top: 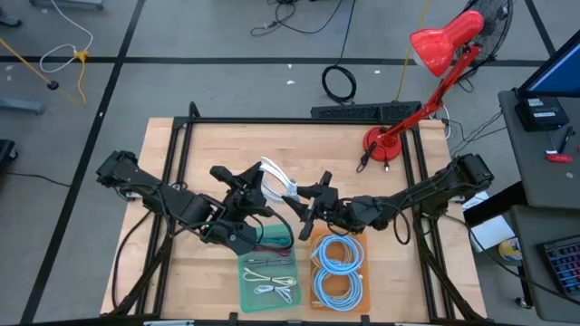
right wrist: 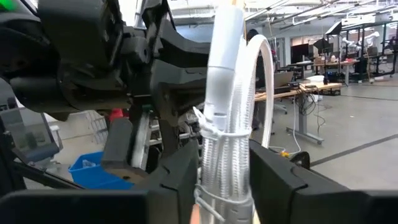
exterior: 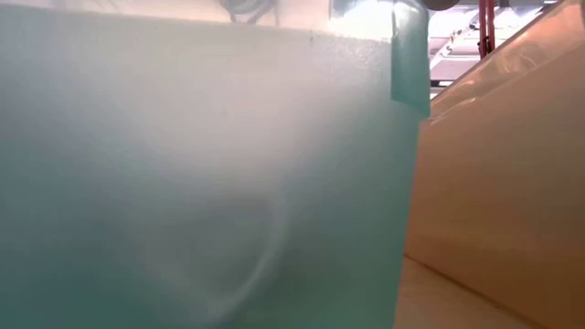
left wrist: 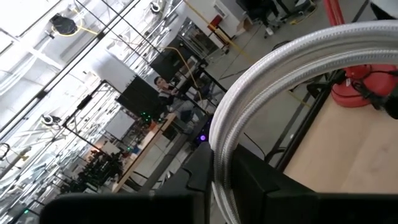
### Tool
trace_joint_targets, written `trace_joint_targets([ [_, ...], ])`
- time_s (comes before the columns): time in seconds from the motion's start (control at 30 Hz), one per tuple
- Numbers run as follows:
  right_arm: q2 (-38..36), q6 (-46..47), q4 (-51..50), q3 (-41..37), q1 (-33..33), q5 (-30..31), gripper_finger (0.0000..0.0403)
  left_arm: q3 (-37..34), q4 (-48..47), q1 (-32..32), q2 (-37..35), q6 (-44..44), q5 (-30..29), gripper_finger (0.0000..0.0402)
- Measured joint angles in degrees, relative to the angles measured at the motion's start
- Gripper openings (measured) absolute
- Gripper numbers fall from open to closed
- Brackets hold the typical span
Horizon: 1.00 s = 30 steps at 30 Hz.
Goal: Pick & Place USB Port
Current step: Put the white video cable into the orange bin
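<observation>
**A:** How far along is it?

**B:** Midway, I'd judge. A bundled white cable (top: 276, 178) is up in the air above the middle of the table (top: 163, 163), between the two arms and not yet in either tray. The left hand (top: 263, 184) is clamped on the cable's loop, fingers nearly together around it. The right hand (top: 304, 215) has its fingers either side of the tied part of the bundle, close against it, but whether they are pressing on it yet I cannot tell.

**A:** So a hand-over?

**B:** It looks like one, from how both hands meet on the same cable. What's left is for one hand to let go and the other to carry it to a tray.

**A:** Which tray?

**B:** I can't say. The green tray (top: 243, 288) already has a few small cables in it, and the orange tray (top: 313, 272) beside it holds coiled blue cables (top: 339, 272).

**A:** Any writing or brand marks?

**B:** None I can read, on the cable, trays or arms.
</observation>
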Motion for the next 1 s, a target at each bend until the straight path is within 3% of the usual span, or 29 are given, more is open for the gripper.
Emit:
trace_joint_targets([
  [0.13,0.0,0.0,-2.0,0.0,-0.2,0.7,0.0083,0.0,-0.1,-0.7,0.0,-1.2,0.1,0.0078],
  [0.27,0.0,-0.9,-2.4,0.0,-0.1,3.6,0.0037,0.0,-0.3,-2.5,0.0,-1.5,-0.3,0.0087],
  [0.5,0.0,-1.3,-3.2,0.0,0.5,4.9,0.0035,0.0,-1.8,-7.9,0.0,-1.3,-2.9,0.009],
  [0.63,-0.8,0.3,-3.8,0.0,1.9,1.9,0.0035,0.0,-5.8,-10.9,-0.4,-3.3,-2.9,0.0091],
  [0.83,-2.6,5.4,-5.1,0.0,5.7,-6.5,0.0035,0.0,-15.6,-13.6,-3.4,-14.9,-3.0,0.0091],
  [1.0,-3.7,12.2,-9.8,0.0,11.2,-11.0,0.0035,0.0,-30.3,-16.2,-7.5,-33.7,-2.6,0.0092],
])
